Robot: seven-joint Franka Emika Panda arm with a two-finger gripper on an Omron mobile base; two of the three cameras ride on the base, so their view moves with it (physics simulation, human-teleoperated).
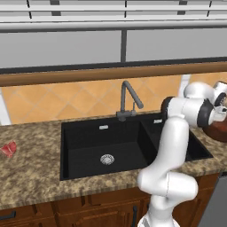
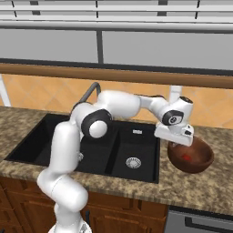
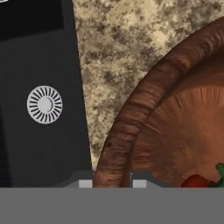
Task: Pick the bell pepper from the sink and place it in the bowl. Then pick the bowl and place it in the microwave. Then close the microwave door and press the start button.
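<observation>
Bowl [image 2: 193, 157] rim pinched by gripper [image 3: 113, 183], arm [image 2: 123, 103] stretched right over sink [image 2: 98, 152]

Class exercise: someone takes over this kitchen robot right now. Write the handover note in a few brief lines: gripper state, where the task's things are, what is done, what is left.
Gripper: closed on the left rim of the bowl, one finger on each side of the rim.
Bowl: on the granite counter, right of the sink.
Bell pepper: inside the bowl.
Done: pepper moved into the bowl.
Left: carry the bowl to the microwave, close its door, press start.
</observation>
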